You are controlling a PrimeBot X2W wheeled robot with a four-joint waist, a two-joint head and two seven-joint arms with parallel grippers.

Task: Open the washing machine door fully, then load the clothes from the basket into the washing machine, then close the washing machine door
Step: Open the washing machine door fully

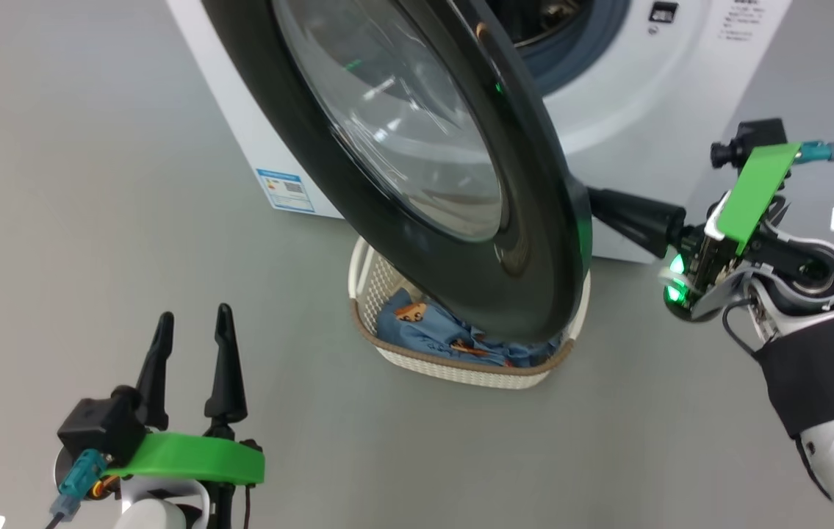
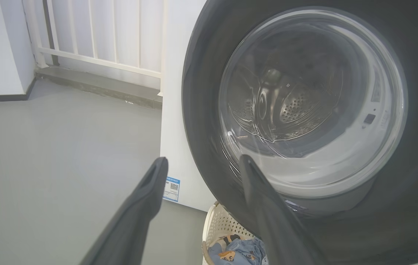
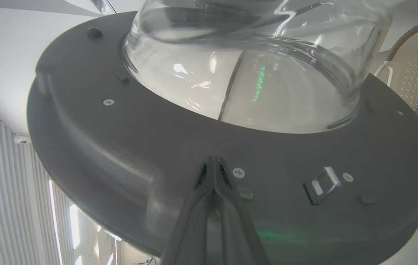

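Observation:
The washing machine door (image 1: 417, 169), glossy black with a clear glass bowl, stands swung partly out from the white washing machine (image 1: 644, 95). My right gripper (image 1: 597, 202) is shut, with its tips against the door's inner side. In the right wrist view the right gripper (image 3: 213, 163) has both fingers pressed together on the dark inner face of the door (image 3: 102, 140), just below the glass. The cream basket (image 1: 461, 371) sits on the floor under the door, holding light-blue printed clothes (image 1: 431, 330). My left gripper (image 1: 192, 323) is open at the lower left, apart from everything.
A blue label (image 2: 172, 189) marks the washer's lower side. A white railing (image 2: 102, 36) and a step run along the far wall. Bare grey floor (image 1: 93, 184) lies to the left. The basket (image 2: 220, 224) stands close to the washer's front corner.

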